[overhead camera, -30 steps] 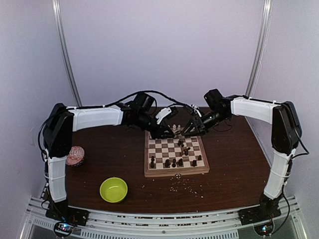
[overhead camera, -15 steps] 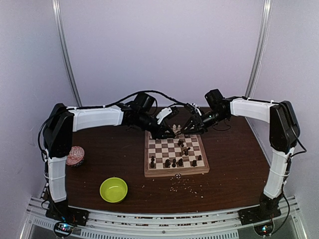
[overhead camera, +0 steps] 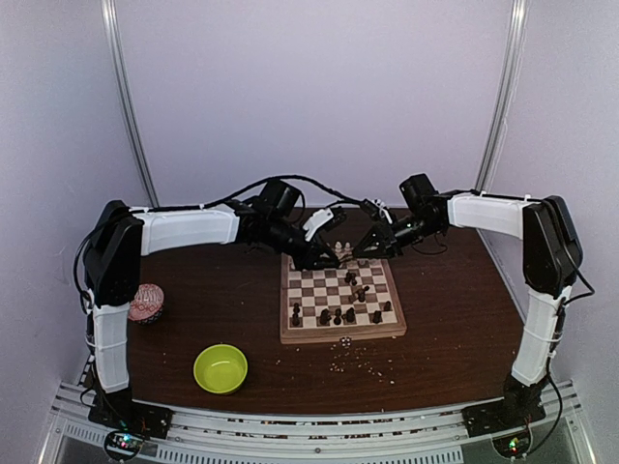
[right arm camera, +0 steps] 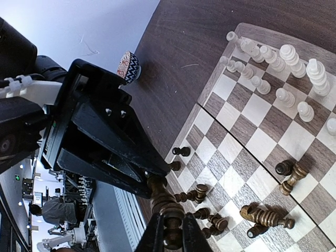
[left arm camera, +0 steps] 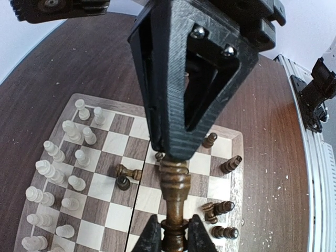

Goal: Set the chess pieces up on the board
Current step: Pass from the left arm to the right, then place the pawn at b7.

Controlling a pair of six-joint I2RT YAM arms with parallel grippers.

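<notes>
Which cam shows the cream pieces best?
Left wrist: the cream pieces stand clear and upright in two rows, nearly all in frame. Right wrist crops the rows at its frame edge. In the top view they are tiny and mostly hidden.

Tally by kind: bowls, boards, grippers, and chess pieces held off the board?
Bowls: 2 (lime-green bowl, patterned bowl)
Boards: 1 (chessboard)
Grippers: 2 (left gripper, right gripper)
Held by both grippers: 1 (dark chess piece)
Total: 6

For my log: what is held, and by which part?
One dark brown chess piece, pinched at opposite ends: left tool on one end, right tool on the other.
</notes>
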